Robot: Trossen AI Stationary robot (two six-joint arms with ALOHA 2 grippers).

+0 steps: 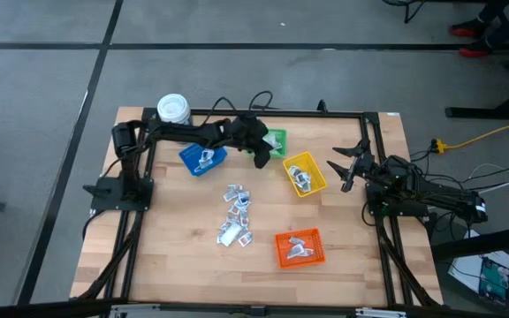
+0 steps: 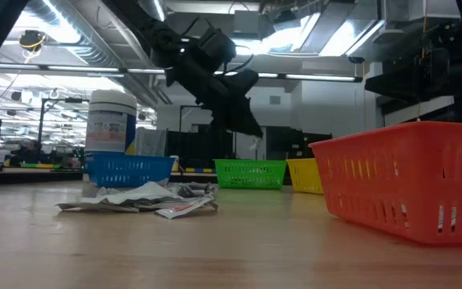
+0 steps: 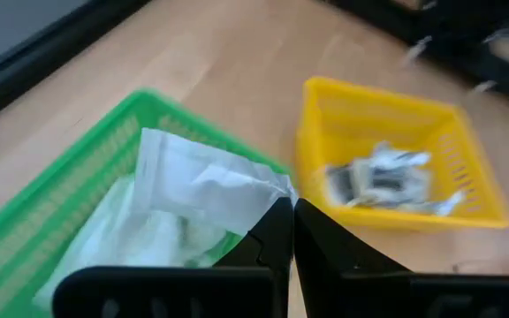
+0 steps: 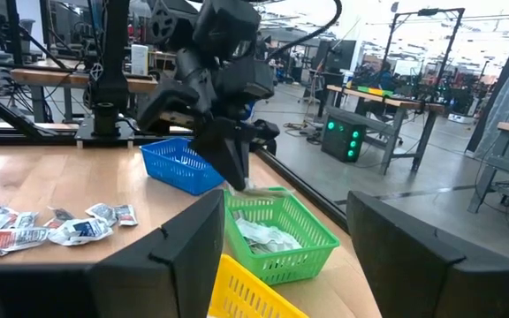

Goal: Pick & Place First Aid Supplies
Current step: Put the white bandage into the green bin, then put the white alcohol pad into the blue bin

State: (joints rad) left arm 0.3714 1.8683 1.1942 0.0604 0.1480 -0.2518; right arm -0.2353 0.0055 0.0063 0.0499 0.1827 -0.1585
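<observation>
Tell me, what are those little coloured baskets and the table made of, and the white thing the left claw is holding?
The green basket and yellow basket look like glossy moulded plastic, with slotted lattice walls. The table seems pale, matte wood, with plank seams and grain. The packet in the left gripper looks like thin creased paper, though that is uncertain.

Left arm: extended across the far side of the counter, left claw [image 3: 292,231] pointing down, fingers pressed together. Right arm: at the counter's right edge, right claw [image 1: 345,166] fingers spread wide, holding nothing.
</observation>
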